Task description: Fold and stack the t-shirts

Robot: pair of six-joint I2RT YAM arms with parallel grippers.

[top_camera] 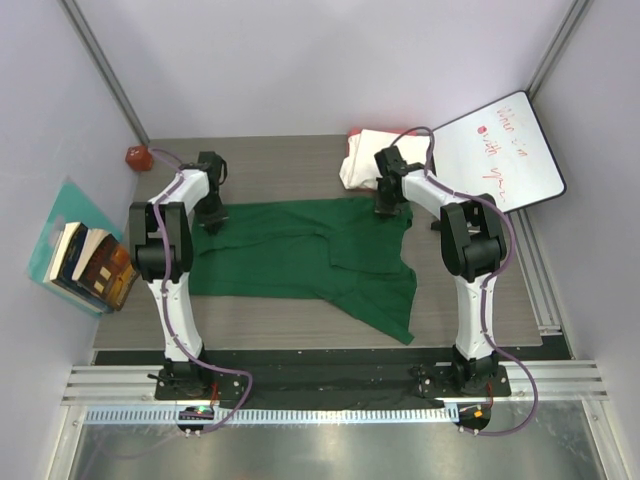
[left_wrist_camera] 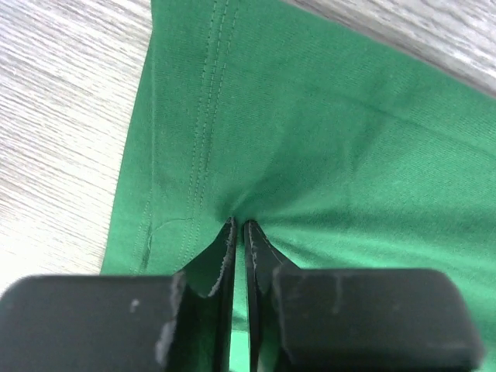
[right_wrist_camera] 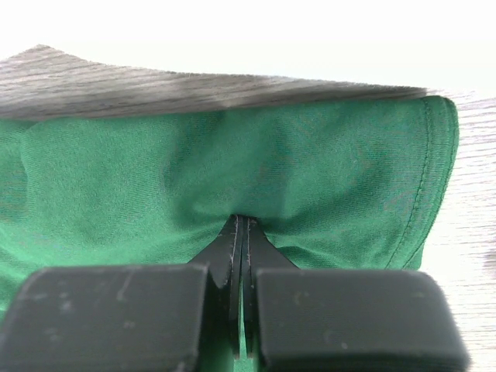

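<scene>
Top view: the dark green t-shirt (top_camera: 300, 255) is being held down mostly flat across the middle of the surface (top_camera: 280, 165), and the cream-white folded bundle (top_camera: 362, 162) is being kept at the far edge. The shirt's far edge is being pinched by the left end effector (top_camera: 213, 218) and the right end effector (top_camera: 388, 207). Left wrist view: green cloth is being squeezed between nearly touching fingers beside a stitched hem. Right wrist view, same deal: a puckered fold is being clamped tight.
</scene>
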